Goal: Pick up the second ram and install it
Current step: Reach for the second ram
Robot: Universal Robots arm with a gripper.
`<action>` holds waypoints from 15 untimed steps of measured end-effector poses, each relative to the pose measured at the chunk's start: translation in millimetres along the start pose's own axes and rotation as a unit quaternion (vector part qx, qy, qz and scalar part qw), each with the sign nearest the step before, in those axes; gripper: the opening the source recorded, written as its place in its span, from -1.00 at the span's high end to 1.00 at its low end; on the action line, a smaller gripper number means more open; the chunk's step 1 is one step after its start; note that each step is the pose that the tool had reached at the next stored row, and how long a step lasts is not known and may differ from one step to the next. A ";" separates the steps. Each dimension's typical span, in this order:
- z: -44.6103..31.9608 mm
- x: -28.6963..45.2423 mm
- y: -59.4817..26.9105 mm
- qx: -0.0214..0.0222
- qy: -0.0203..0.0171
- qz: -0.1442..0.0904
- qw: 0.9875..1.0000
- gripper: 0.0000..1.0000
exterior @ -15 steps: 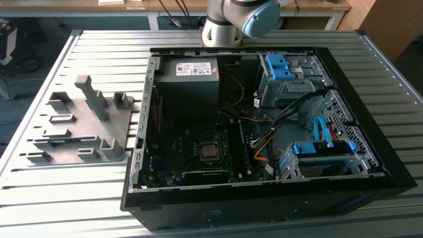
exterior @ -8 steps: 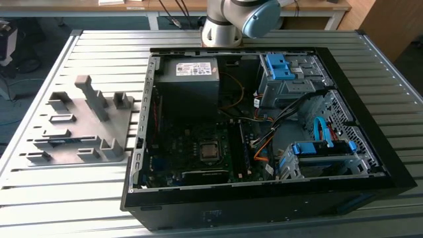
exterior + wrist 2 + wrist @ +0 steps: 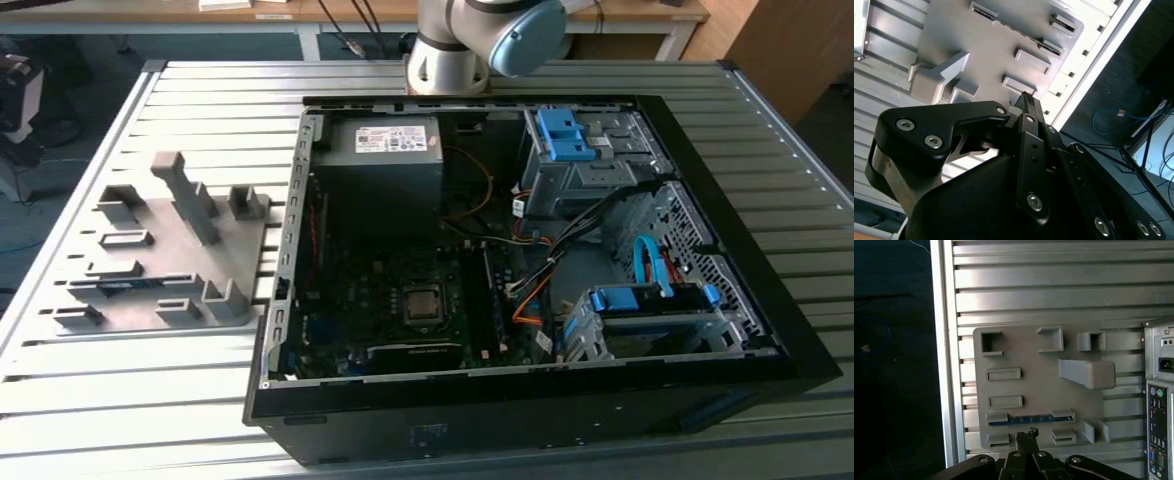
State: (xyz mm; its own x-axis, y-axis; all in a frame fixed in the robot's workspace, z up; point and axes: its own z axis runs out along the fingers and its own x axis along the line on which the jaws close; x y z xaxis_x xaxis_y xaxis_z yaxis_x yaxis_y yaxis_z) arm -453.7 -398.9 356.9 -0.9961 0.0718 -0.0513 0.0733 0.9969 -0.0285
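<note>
Gripper (image 3: 1031, 432) poised over the grey fixture plate (image 3: 1044, 372), fingertips pressed together and gripping nothing. Second ram (image 3: 1031, 418) stands on its long edge in the slots of two blocks of the plate, apart from the gripper. Open computer case (image 3: 534, 250) stands beside the plate.

Matt grey plastic fixture plate (image 3: 1026, 360), ribbed satin metal table (image 3: 1054, 285), matt black end effector (image 3: 1030, 432) with shiny screws (image 3: 1034, 201)
</note>
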 end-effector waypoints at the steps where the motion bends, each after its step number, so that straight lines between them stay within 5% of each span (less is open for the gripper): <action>1: 1.8 0.1 0.0 0.000 0.000 0.000 1.000 0.80; 15: 19.3 0.9 0.0 0.000 0.000 0.000 1.000 0.80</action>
State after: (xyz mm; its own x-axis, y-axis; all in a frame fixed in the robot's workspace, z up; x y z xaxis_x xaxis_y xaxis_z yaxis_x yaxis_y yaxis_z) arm -453.6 -399.6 337.6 -0.9961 0.0718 -0.0514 0.0733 0.9969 -0.0285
